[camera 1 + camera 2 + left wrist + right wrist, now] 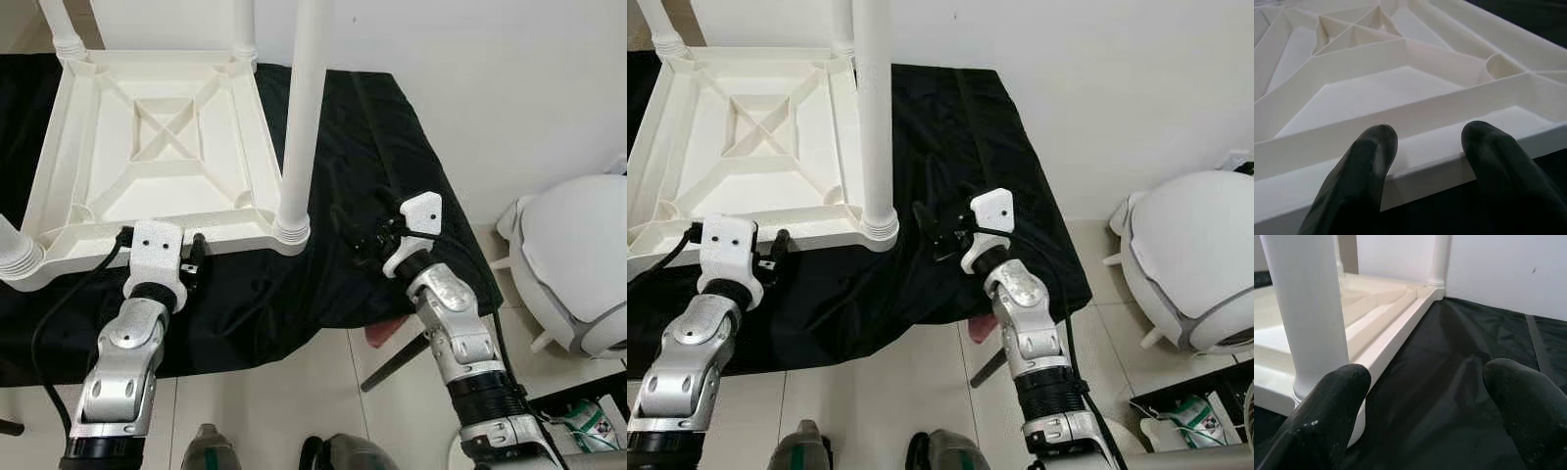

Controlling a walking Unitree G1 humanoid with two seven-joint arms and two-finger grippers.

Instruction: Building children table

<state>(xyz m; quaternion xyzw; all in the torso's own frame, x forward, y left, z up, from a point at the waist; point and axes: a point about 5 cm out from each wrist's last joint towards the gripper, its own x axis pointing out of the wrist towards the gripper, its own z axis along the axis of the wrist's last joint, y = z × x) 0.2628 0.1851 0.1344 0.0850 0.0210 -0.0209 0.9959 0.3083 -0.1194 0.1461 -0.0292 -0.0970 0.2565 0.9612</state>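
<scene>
A white plastic children's table [162, 132] lies upside down on a black cloth [392, 147]. White legs stand in its corner sockets, and the near right leg [299, 117] rises tallest in view. My left gripper [181, 257] is at the table's near rim. In the left wrist view its fingers [1369, 161] are open, with the rim [1425, 156] just beyond their tips. My right gripper [361, 235] hovers open over the cloth, just right of the near right leg. The right wrist view shows that leg [1308, 308] close by one finger [1332, 406].
The cloth covers a low stand beside a white wall [509, 78]. A large rounded white and grey object [578, 264] sits on the tiled floor at the right. A dark strut [392, 362] and something pink [384, 333] show under the cloth's near right corner.
</scene>
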